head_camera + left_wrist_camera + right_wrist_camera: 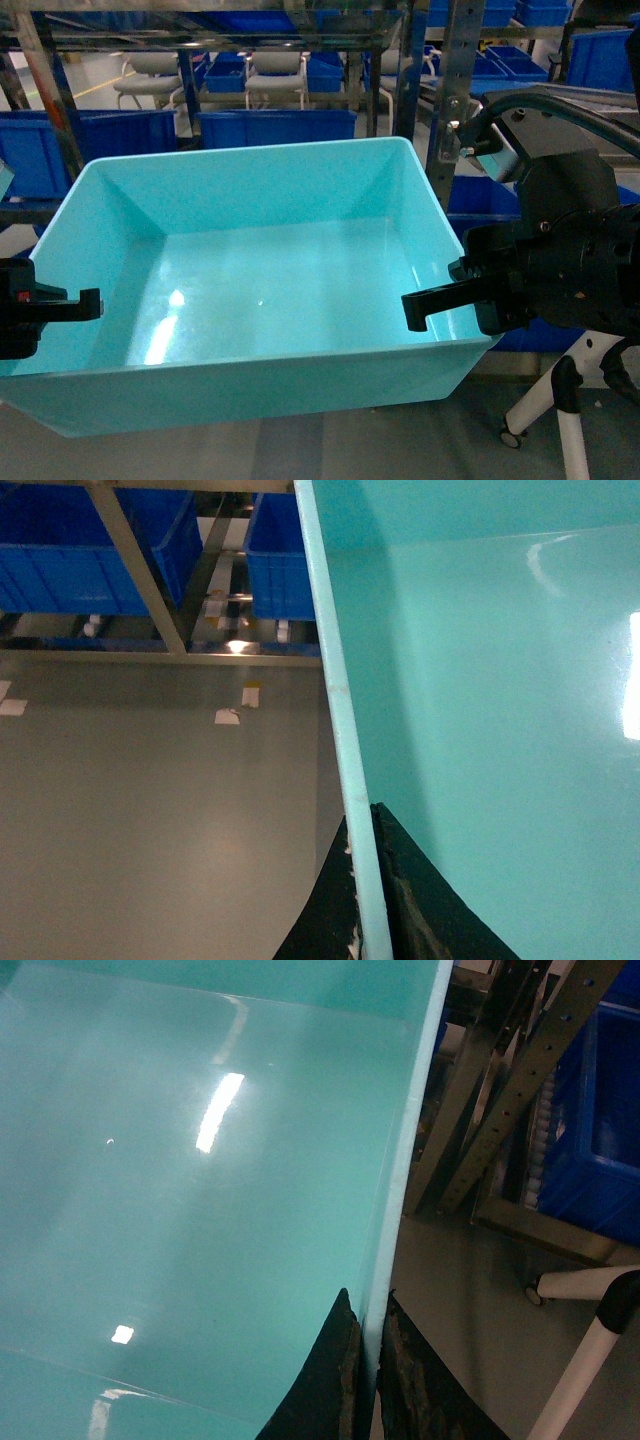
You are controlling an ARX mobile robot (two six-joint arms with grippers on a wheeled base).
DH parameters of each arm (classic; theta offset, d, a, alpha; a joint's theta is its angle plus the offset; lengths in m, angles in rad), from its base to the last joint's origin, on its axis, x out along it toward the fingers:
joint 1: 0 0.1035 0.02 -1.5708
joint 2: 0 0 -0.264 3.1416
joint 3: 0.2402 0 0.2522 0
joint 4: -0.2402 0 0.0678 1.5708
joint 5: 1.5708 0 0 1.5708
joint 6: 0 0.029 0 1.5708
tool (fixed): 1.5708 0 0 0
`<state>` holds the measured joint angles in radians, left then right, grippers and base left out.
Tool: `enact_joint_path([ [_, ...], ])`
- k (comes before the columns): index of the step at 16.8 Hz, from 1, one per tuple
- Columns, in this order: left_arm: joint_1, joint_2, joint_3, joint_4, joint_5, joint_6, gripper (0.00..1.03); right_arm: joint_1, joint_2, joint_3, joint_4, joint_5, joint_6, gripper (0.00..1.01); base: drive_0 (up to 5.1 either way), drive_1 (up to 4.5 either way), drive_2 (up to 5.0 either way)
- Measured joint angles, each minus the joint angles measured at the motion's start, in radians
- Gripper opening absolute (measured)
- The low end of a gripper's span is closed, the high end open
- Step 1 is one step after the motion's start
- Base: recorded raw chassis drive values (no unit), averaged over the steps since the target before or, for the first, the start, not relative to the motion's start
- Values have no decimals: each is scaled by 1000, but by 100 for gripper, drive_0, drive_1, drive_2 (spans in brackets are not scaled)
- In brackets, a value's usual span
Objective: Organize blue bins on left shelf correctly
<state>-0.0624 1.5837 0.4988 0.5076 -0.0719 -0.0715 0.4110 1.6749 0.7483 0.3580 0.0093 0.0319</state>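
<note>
A light turquoise blue bin (270, 290) fills the middle of the head view, empty and held off the floor between both arms. My left gripper (85, 303) is shut on its left wall; in the left wrist view the black fingers (365, 825) pinch the thin rim of the bin (480, 680). On the opposite side my right gripper (425, 305) is shut on the right wall, its fingers (368, 1310) clamping the bin's rim (200, 1160). Behind the bin stands the left shelf (50, 95), a steel rack whose post (140, 570) also shows from the left wrist.
Royal-blue bins (275, 127) sit on the rack behind the turquoise one, and more (70, 550) on its low tier. A perforated post (455, 80) of a second rack rises at the right. A white wheeled stand leg (560, 410) is on the grey floor at lower right.
</note>
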Motion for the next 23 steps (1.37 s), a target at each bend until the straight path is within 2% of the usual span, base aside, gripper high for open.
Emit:
enact_joint_path([
  [8, 0, 0, 0, 1, -4, 0, 2, 0, -1, 0, 3, 1, 0, 3, 2, 405, -401],
  [23, -2, 0, 0, 0, -2, 0, 2, -5, -1, 0, 2, -2, 0, 3, -275, 510, -199],
])
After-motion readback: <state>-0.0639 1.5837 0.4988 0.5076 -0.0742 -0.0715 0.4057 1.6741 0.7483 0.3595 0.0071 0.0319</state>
